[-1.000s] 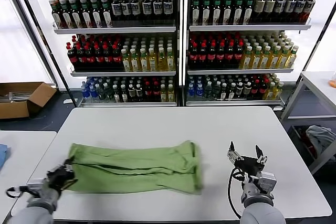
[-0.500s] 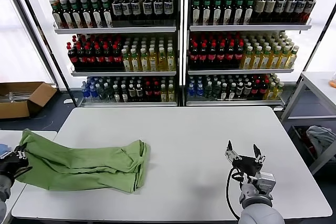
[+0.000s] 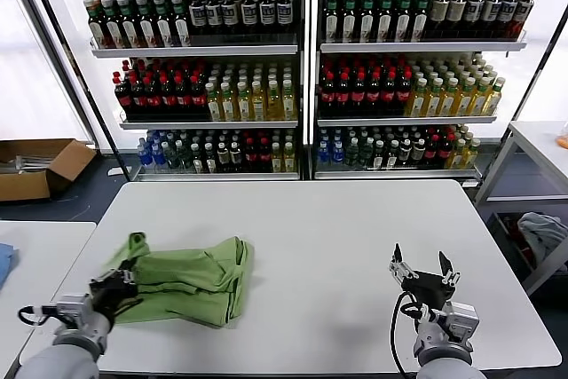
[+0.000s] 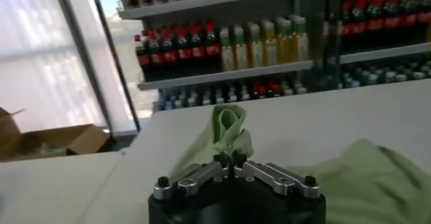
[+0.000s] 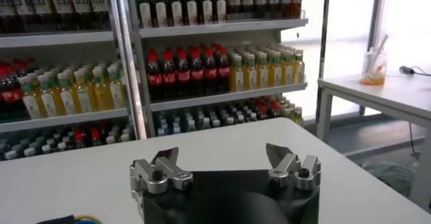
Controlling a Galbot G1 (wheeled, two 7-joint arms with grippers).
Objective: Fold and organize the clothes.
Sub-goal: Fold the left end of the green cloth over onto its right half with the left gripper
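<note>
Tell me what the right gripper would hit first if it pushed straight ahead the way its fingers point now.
The right gripper, fingers open and empty, points across bare white table toward the bottle shelves. Nothing lies in that line on the table; the shelving beyond the far edge would probably come first, though depth is hard to judge.

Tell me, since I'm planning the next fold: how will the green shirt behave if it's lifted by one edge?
Probably floppy: the green shirt lies bunched in soft folds on the white table. It likely hangs and drapes, since the edge pinched by the left end effector already curls limply. It seems light, so dragging may shift the whole pile. The right end effector waits open.
</note>
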